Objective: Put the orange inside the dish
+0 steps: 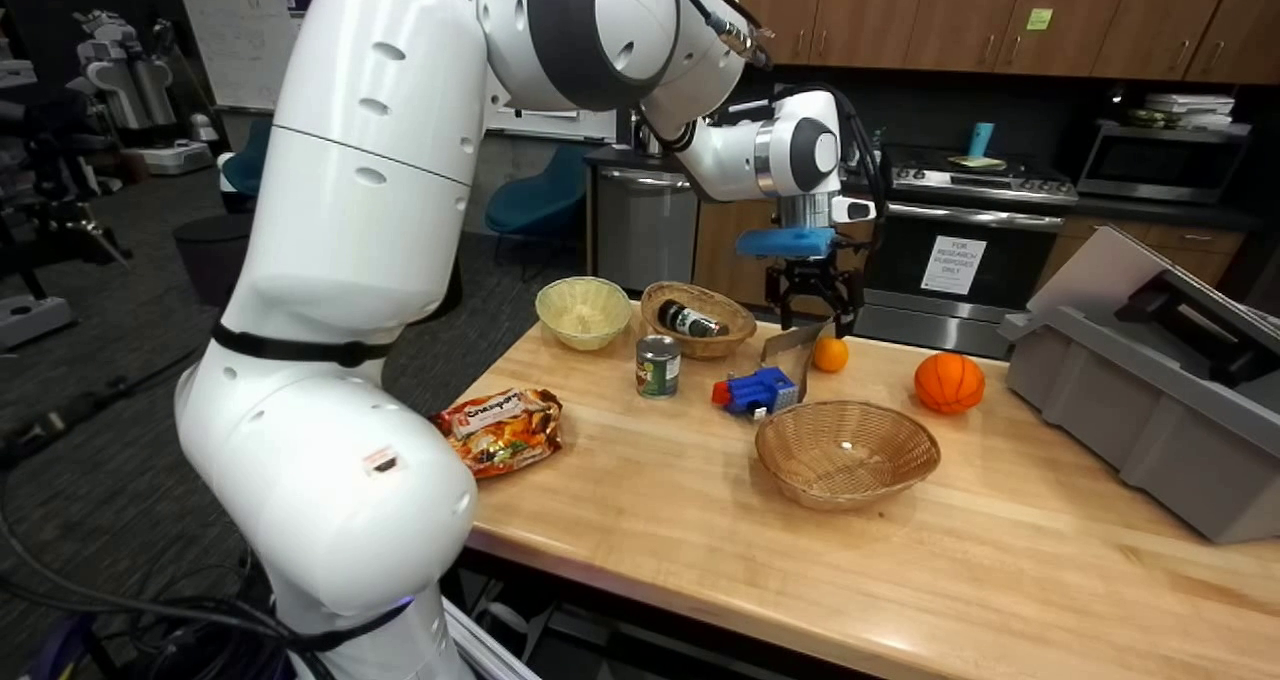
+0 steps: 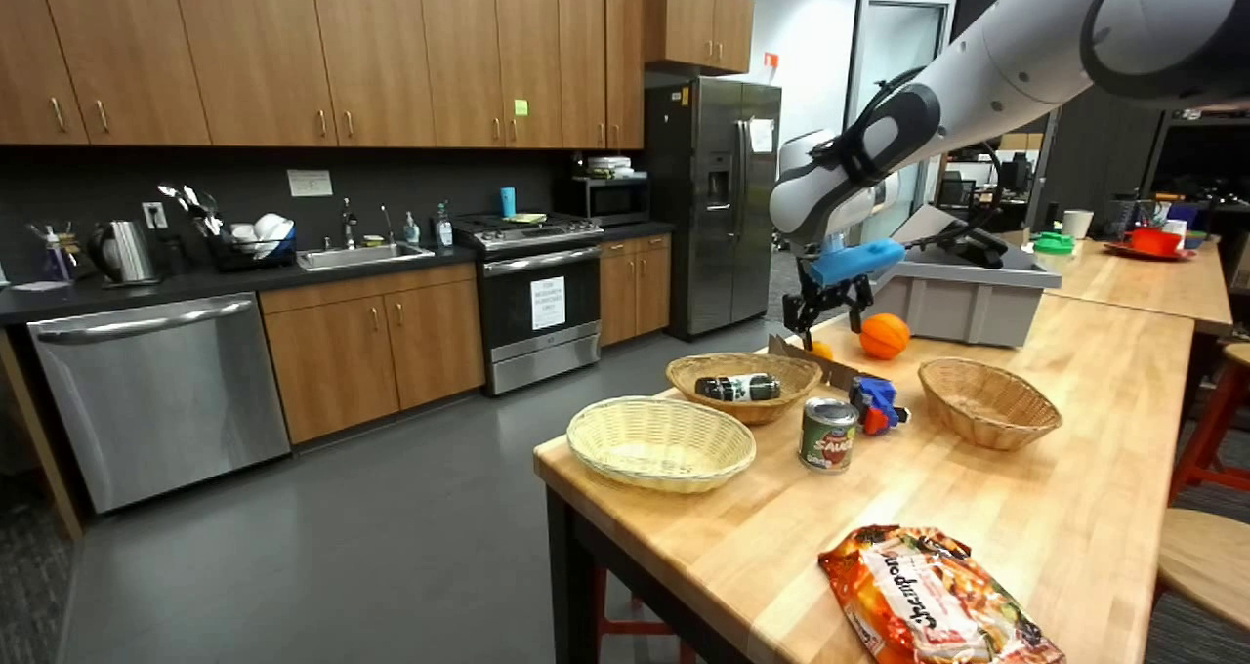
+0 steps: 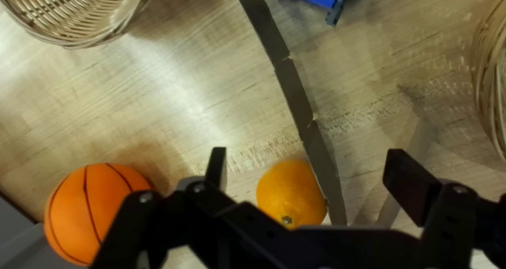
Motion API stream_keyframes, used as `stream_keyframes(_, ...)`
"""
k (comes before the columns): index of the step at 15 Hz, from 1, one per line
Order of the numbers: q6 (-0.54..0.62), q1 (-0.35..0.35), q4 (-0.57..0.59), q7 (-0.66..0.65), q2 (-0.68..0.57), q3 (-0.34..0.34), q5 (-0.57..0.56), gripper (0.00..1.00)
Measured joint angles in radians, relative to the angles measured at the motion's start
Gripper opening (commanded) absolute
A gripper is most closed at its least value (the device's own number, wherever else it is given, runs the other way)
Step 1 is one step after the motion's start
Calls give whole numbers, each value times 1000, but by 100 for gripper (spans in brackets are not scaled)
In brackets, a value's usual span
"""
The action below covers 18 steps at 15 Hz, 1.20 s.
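The small orange (image 1: 830, 355) rests on the table at the far side, up against a thin upright cardboard strip. Directly above it hangs my gripper (image 1: 816, 322), pointing down. In the wrist view the gripper (image 3: 306, 164) is wide open, holding nothing; the orange (image 3: 291, 192) shows below and between its fingers, nearer the left one. Its lower edge is hidden by the gripper's body. The dish, a tan-brown woven basket (image 1: 848, 490), sits closer to the table's front with no fruit in it. Part of the dish (image 3: 79, 19) appears at the wrist view's top left.
The cardboard strip (image 3: 298, 95) runs between the finger positions, touching the orange. A larger orange basketball (image 1: 948, 382) lies nearby, before a grey bin (image 1: 1130, 440). Around are a blue toy gun (image 1: 757, 392), a can (image 1: 658, 367), a basket (image 1: 735, 332) holding a bottle, and a pale basket (image 1: 583, 312).
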<state>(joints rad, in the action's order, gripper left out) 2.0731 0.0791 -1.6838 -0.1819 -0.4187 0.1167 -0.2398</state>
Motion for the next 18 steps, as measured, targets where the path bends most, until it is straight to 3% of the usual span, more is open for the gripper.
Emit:
stream_keyframes(9,4,0,0,2,0,1,-3,100)
stream_keyframes(18,78,-11,-1,2,-8,23,-117,100)
